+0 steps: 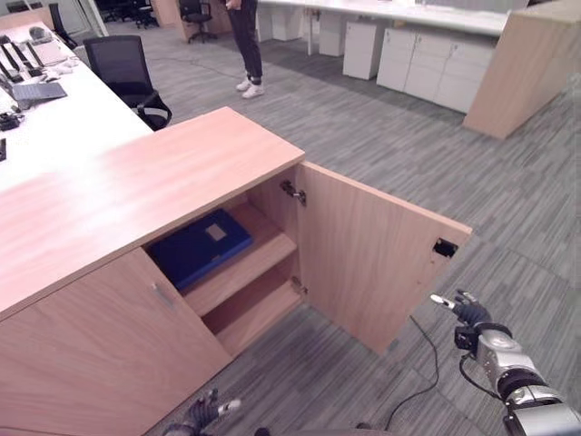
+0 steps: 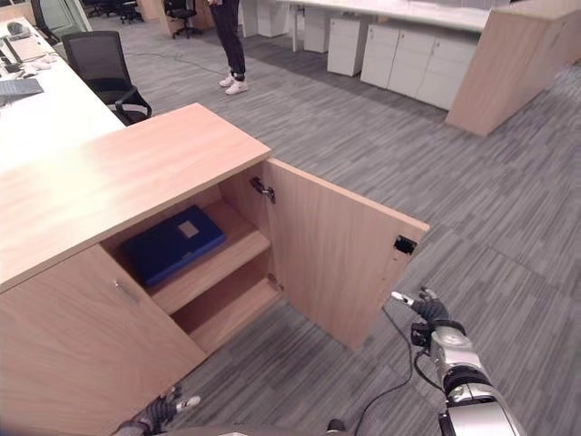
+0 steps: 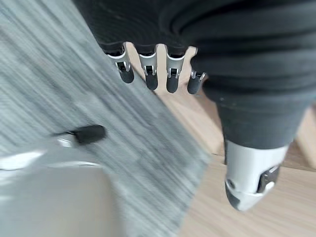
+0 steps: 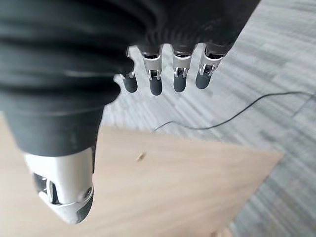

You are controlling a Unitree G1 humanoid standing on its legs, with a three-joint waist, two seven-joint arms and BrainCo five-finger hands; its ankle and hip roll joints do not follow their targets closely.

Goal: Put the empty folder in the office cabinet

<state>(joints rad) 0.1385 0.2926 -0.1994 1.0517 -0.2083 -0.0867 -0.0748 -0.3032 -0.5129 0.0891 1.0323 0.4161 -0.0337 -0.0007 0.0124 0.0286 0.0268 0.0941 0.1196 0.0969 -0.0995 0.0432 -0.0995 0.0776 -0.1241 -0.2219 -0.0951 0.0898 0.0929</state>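
The blue folder [image 1: 200,245] lies flat on the cabinet's upper shelf [image 1: 259,259], above and beyond the left hand [image 1: 204,413]. Both hands hang open and empty, the right hand [image 1: 465,311] beside the open door [image 1: 372,254].

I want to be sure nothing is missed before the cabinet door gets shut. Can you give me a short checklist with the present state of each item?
1. Blue folder lies flat on the upper shelf inside the cabinet: ok.
2. Folder sits clear of the door's swing: ok.
3. Door is wide open, not yet shut: not ok.
4. Right hand is open, holding nothing, near the door's outer edge: ok.
5. Left hand is open, low by the cabinet front: ok.
6. Person stands far from the door: ok.
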